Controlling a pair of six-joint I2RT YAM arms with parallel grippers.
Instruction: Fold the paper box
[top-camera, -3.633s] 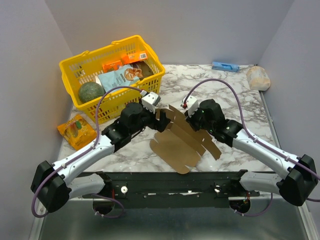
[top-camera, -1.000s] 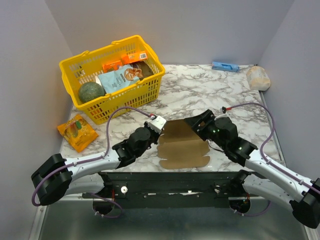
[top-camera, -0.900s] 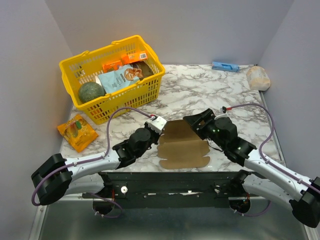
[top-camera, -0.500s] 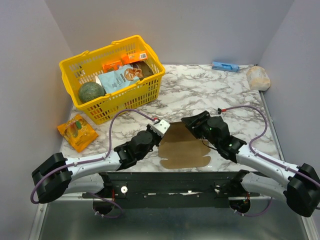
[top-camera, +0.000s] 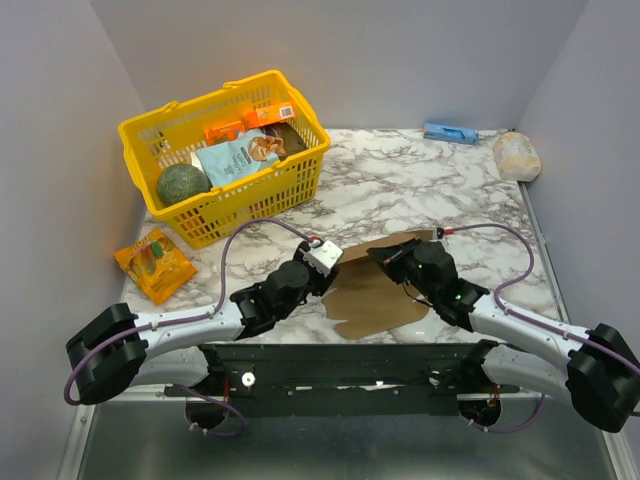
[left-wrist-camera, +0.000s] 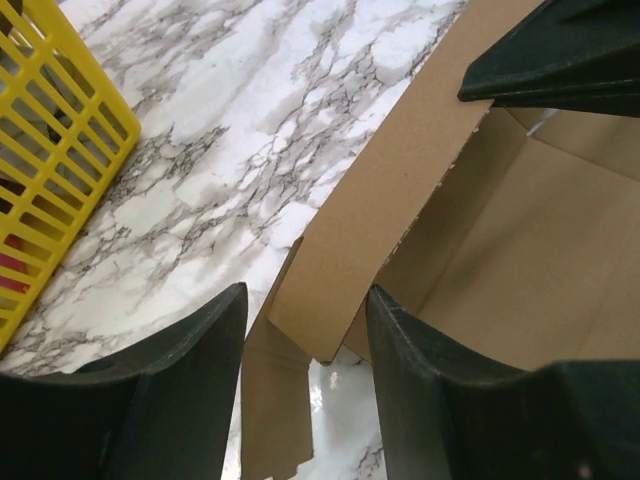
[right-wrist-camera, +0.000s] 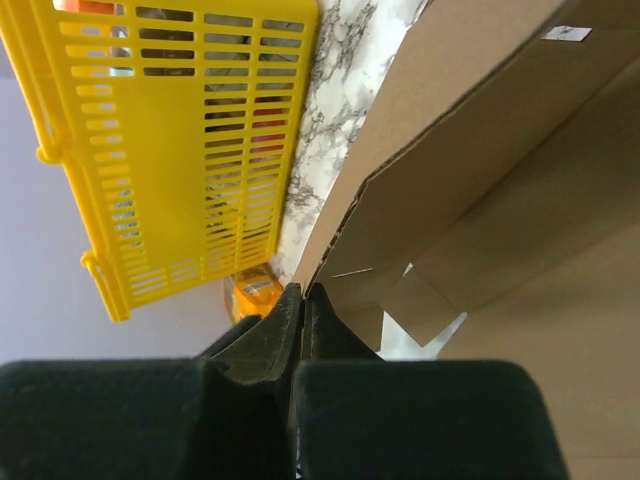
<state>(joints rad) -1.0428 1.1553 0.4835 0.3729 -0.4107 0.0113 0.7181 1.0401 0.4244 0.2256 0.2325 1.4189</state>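
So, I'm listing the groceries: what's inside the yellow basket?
A round green fruit, a pale blue pouch and orange packets show; anything beneath them is covered.

arms: 2 – left arm (top-camera: 170, 325), right arm (top-camera: 530, 322)
purple cables (top-camera: 222, 262): 2
cardboard sheet (top-camera: 370, 295): 1
yellow basket (top-camera: 250, 200): 1
green ball (top-camera: 182, 185) in basket: 1
pale blue pouch (top-camera: 235, 155) in basket: 1
orange packs (top-camera: 223, 130) in basket: 2
orange pack (top-camera: 153, 262) on worktop (top-camera: 400, 180): 1
blue box (top-camera: 450, 133): 1
pale bag (top-camera: 516, 156): 1

Left fingers (left-wrist-camera: 170, 390) now apart, right fingers (right-wrist-camera: 255, 345) tight on paper box (top-camera: 372, 298).
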